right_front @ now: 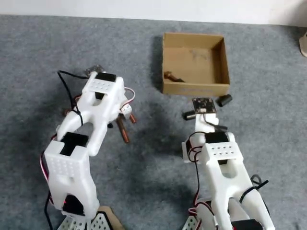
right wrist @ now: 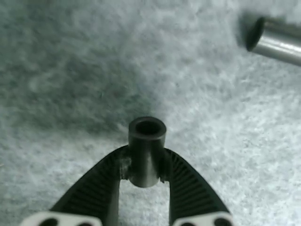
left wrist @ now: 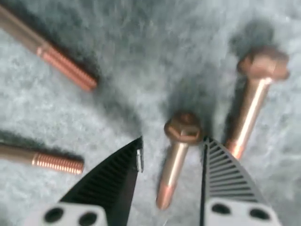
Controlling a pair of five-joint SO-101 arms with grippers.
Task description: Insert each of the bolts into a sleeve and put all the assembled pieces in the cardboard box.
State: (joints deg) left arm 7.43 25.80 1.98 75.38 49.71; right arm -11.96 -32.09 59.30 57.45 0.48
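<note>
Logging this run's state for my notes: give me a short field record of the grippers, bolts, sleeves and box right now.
left gripper: open, jaws either side of a bolt lying on the carpet
other bolts: three more lying on the carpet nearby
right gripper: shut on a sleeve
second sleeve: lying on the carpet, apart from the right gripper
cardboard box: a copper piece lies in one corner

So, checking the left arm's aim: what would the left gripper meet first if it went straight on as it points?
Probably the copper bolt that the open left gripper straddles, then the grey carpet beneath; depth is unclear.
</note>
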